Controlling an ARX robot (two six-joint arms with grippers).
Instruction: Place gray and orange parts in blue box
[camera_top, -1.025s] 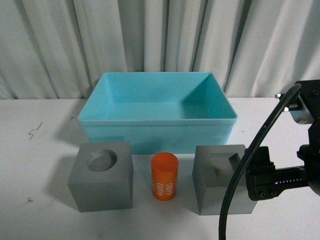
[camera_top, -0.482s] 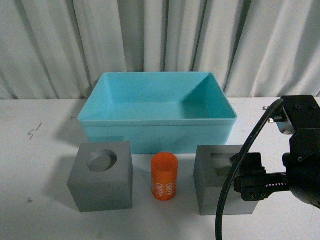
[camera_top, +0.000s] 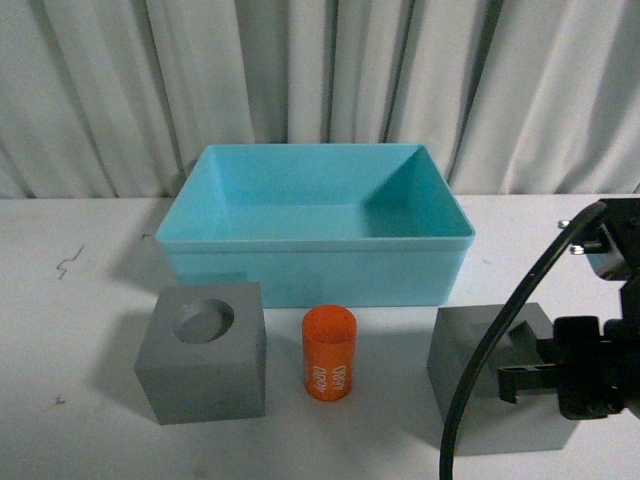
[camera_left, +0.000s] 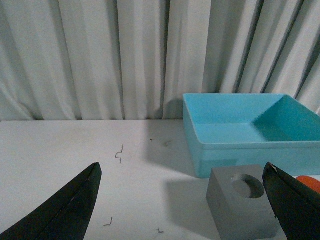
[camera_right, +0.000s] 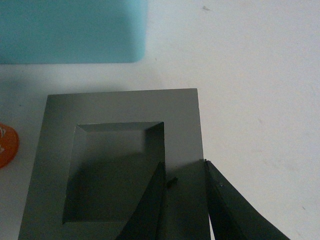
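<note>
**Q:** State of the right end effector (camera_right: 183, 169)?

**A:** I am pinching one side wall of the square-recess cube (camera_right: 120, 107). One of my fingers (camera_right: 147, 210) is sitting inside the recess and the other is pressing the outer face, so the end effector is clamped on that wall.

**Q:** What is changing?

**A:** The cube is travelling with me. Half a second ago it was standing just beside the orange cylinder (camera_top: 330, 353). Now it is sitting further to my right and nearer the front camera, with a clear gap opening between the two. I cannot tell whether its base is leaving the desk (camera_top: 80, 330) or sliding on it.

**Q:** Meaning for the task?

**A:** The grasp seems to be holding under load, so I am judging this the start of the carry for part one. The blue box (camera_top: 315, 265) is standing empty behind the row.

**Q:** The rest?

**A:** The round-recess cube (camera_top: 203, 350) and the cylinder are waiting untouched in front of the box. My left end effector (camera_left: 181, 170) is hanging wide open, holding nothing.
</note>
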